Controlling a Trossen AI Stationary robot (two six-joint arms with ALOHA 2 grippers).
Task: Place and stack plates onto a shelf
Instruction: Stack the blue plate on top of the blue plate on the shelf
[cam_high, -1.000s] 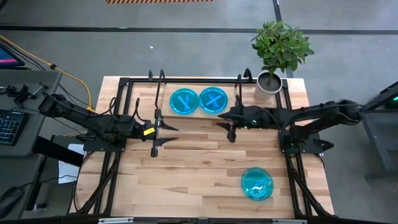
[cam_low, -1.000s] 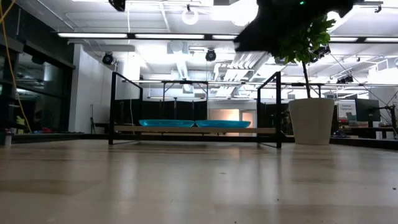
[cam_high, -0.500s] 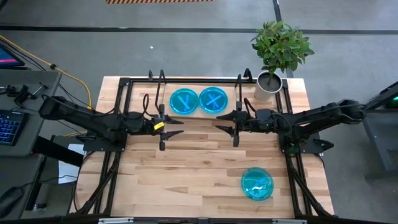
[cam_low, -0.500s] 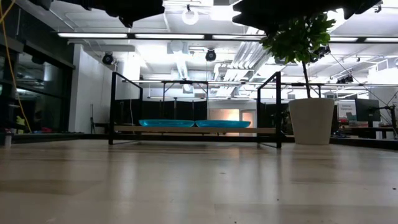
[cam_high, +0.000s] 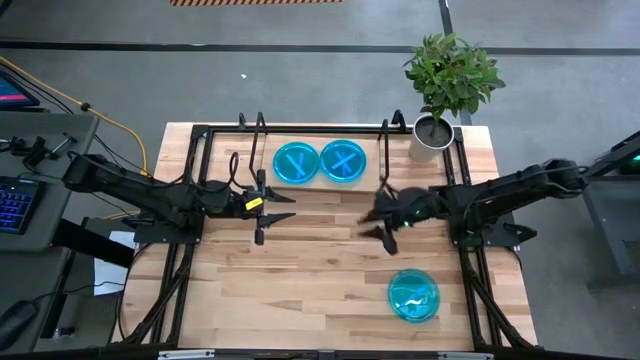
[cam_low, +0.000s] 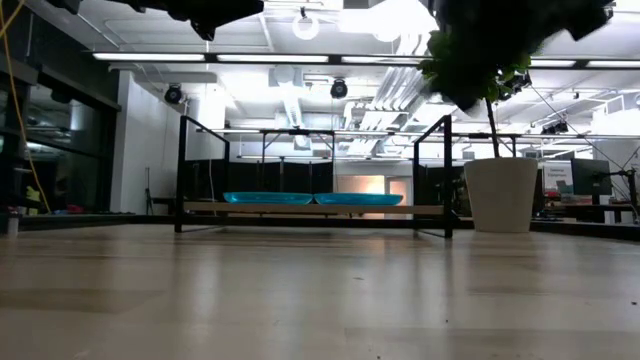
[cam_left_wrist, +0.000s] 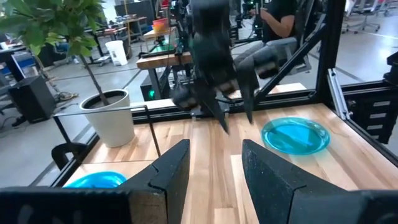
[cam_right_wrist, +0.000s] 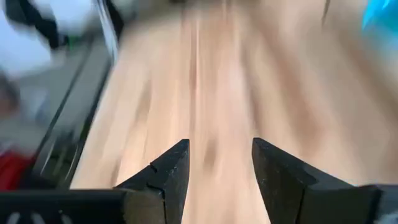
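My right gripper (cam_high: 381, 224) hangs open and empty over mid-table, and the loose plate (cam_high: 413, 295) lies nearer the front edge on its side, so it's the closer arm. The left gripper (cam_high: 266, 212), also open and empty, waits just before the shelf (cam_high: 375, 153), which holds two plates (cam_high: 319, 162) side by side.

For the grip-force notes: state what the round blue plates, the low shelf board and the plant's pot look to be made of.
Round cyan-blue plates: likely plastic, translucent, glossy, with paler streaks.
Low shelf board: light wood by its colour; its thin black end frames look like metal wire.
White plant pot: smooth and matt, ceramic or plastic; the look leaves it open.
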